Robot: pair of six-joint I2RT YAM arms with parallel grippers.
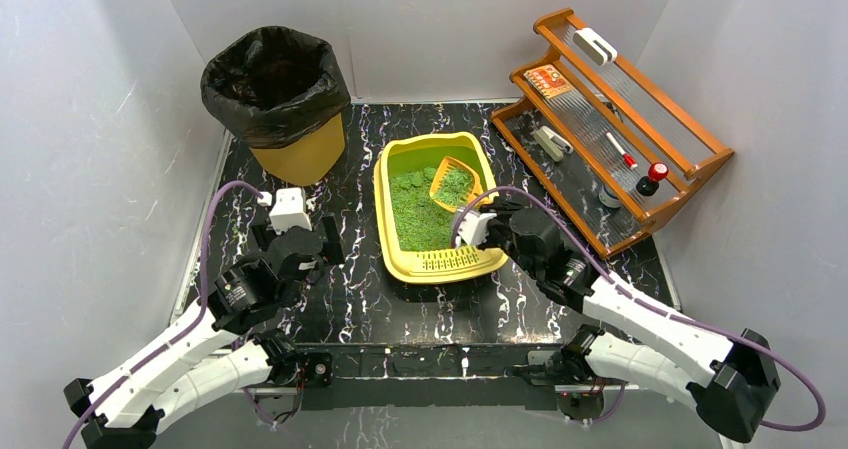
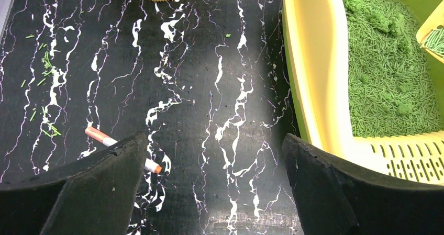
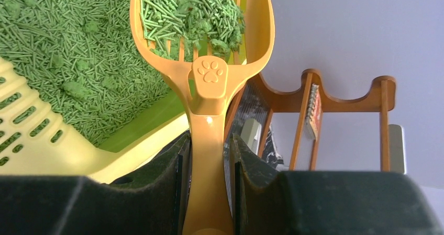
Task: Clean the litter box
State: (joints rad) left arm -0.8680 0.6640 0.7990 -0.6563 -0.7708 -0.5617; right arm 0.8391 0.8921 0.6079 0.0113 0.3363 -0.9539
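The yellow litter box (image 1: 484, 262) sits mid-table with green litter (image 1: 415, 209) inside and its slotted grate (image 1: 448, 260) toward me; its rim (image 2: 314, 78) and grate (image 3: 23, 125) also show in both wrist views. My right gripper (image 1: 478, 209) (image 3: 208, 156) is shut on the handle of the orange slotted scoop (image 1: 452, 183) (image 3: 209, 83). The scoop's head, raised above the litter at the box's right side, carries a heap of green pellets and clumps (image 3: 193, 12). My left gripper (image 1: 300, 231) (image 2: 214, 151) hangs open over the bare table left of the box.
A yellow bin with a black bag (image 1: 278, 99) stands at the back left. A wooden rack (image 1: 610, 119) with small tools fills the back right. A small orange and white stick (image 2: 104, 140) lies by my left finger. Stray pellets (image 2: 44, 62) dot the table's left side.
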